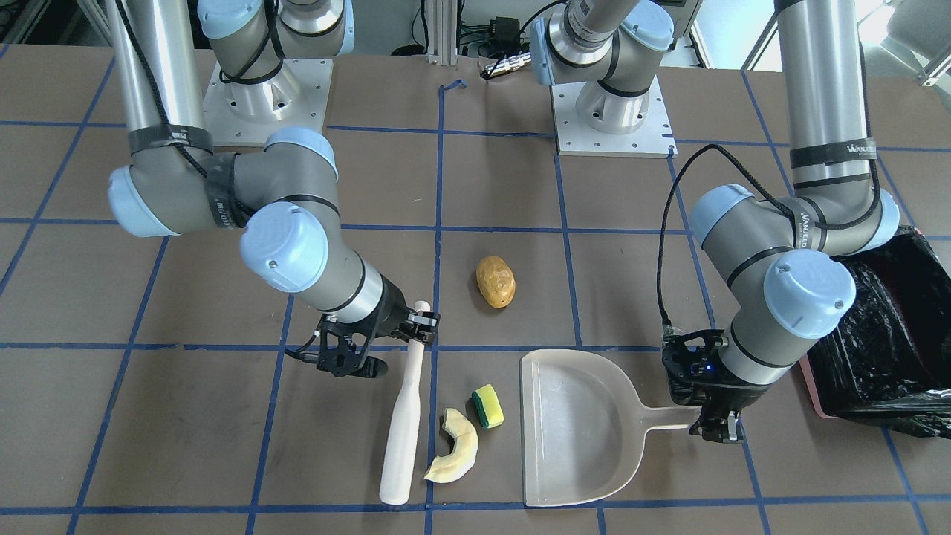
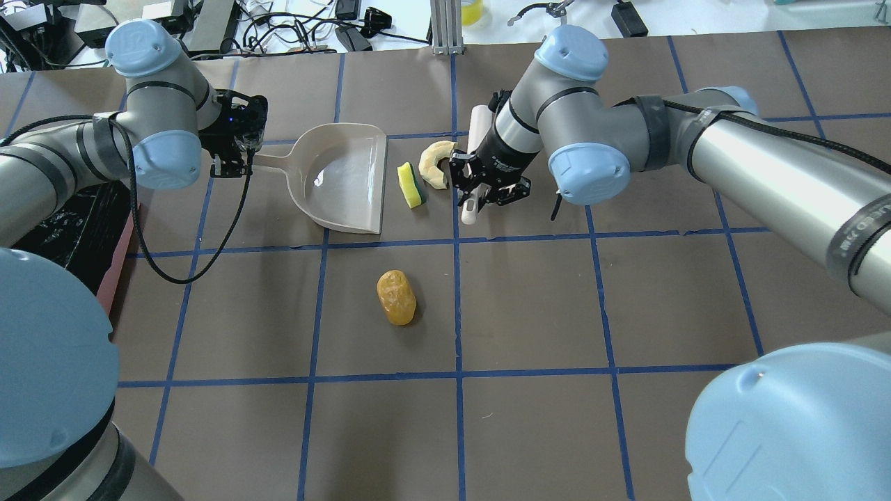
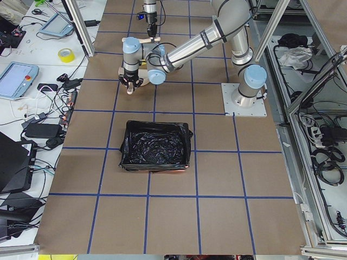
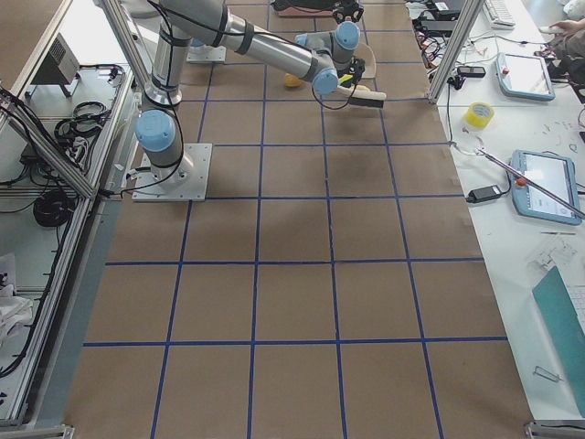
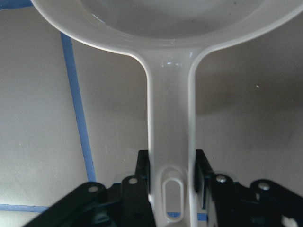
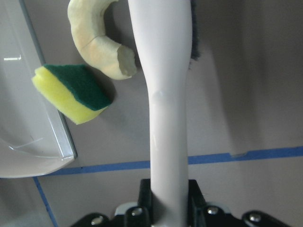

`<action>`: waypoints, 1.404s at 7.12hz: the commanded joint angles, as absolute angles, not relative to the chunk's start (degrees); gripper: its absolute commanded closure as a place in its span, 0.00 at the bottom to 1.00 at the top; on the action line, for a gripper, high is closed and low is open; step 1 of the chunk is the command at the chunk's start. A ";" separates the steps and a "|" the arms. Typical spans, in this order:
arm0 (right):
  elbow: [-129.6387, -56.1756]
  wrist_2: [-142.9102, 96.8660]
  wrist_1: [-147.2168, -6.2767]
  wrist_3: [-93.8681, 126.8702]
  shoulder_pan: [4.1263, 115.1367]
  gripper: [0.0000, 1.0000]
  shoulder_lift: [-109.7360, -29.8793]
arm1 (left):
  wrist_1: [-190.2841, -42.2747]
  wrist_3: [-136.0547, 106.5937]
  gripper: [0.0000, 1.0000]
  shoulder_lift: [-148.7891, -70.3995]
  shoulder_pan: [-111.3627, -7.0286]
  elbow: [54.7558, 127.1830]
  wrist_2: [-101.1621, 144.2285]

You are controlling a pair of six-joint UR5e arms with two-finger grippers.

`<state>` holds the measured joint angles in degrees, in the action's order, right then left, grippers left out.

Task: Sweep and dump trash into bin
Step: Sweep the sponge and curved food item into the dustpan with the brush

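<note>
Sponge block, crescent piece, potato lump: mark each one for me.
sponge block [image 1: 488,406], exterior front-facing view, middle of the block.
crescent piece [image 1: 465,444], exterior front-facing view, middle of its curve.
potato lump [image 1: 495,281], exterior front-facing view, centre of its body.

Left gripper [image 5: 171,171] clamped on the dustpan [image 5: 168,113] handle, one black finger [image 5: 143,169] pressed to each side, no gap showing. The grip sits right at the handle's end, level with the oval slot [image 5: 171,196]. From there the pale handle runs straight up and flares into the pan's curved back wall, glossy and catching light. Brown table [image 5: 251,118] underneath. A blue tape line [image 5: 78,113] runs up the left side, and a second strip crosses low down, partly behind the gripper.
</note>
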<state>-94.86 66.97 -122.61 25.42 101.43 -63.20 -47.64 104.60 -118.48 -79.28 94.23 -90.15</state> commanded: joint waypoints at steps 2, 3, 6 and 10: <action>-94.75 66.80 -125.41 30.38 104.94 1.00 -61.18 | -47.64 104.68 1.00 -118.48 -79.28 94.22 -90.18; -94.40 65.49 -127.25 32.59 106.86 1.00 -60.74 | -47.64 104.68 1.00 -118.39 -79.28 94.22 -90.18; -92.90 61.20 -129.19 39.61 111.34 1.00 -59.94 | -47.64 104.68 1.00 -118.30 -79.28 94.22 -90.18; -89.30 61.00 -133.85 46.65 116.18 1.00 -56.43 | -47.64 104.68 1.00 -117.95 -79.28 94.22 -90.26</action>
<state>-90.54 61.04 -132.83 44.40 114.83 -57.14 -47.64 104.68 -118.09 -79.28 94.22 -90.26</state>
